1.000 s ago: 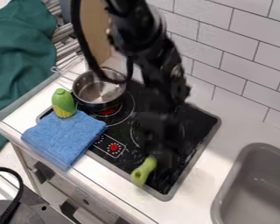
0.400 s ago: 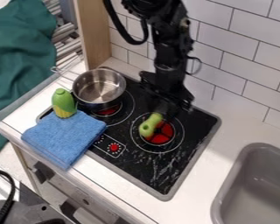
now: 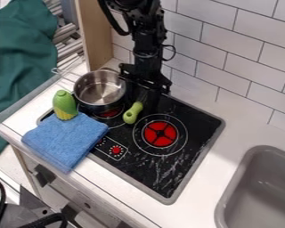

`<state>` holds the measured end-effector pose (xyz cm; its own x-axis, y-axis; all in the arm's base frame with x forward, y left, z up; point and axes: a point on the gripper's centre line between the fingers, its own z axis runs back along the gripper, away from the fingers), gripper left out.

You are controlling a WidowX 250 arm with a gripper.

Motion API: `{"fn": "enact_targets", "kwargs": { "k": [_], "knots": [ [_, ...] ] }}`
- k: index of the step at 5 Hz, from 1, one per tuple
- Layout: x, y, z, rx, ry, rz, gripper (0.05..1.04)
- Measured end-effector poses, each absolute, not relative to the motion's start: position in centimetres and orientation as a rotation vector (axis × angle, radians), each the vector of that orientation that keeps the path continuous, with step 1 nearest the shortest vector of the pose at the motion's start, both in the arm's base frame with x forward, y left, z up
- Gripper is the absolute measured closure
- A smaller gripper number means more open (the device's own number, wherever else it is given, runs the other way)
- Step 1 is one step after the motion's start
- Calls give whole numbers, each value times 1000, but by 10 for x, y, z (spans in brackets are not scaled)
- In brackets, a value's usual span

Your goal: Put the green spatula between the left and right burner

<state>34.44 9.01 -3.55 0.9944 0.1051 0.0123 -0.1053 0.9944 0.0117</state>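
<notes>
Spatula (image 3: pixel 135 109) looks clasped by the gripper (image 3: pixel 143 98), its green handle (image 3: pixel 130 117) slanting frontward from there, between left burner (image 3: pixel 111 114) and right burner (image 3: pixel 152 133).

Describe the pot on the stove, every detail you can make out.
The pot is round and deep, with a shiny silver interior that looks like bare metal; nothing shows inside it. It has no lid and stands upright over the left burner, whose red centre peeks out below its near side. A thin, light handle extends toward the upper left of the view. The green-and-yellow object is close by at its lower left, and the green spatula handle lies to its lower right.
</notes>
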Motion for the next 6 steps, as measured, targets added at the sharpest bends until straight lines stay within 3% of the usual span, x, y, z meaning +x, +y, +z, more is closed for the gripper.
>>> {"fn": "enact_targets", "kwargs": {
  "k": [1,2,3,4,6],
  "knots": [
    [345,93,-39,8,5,93,527],
    [343,92,-40,6,14,64,448],
    [338,84,-36,19,9,35,150],
    [336,84,-12,42,-62,29,72],
    [329,84,24,39,-149,56,79]
  ]
}}
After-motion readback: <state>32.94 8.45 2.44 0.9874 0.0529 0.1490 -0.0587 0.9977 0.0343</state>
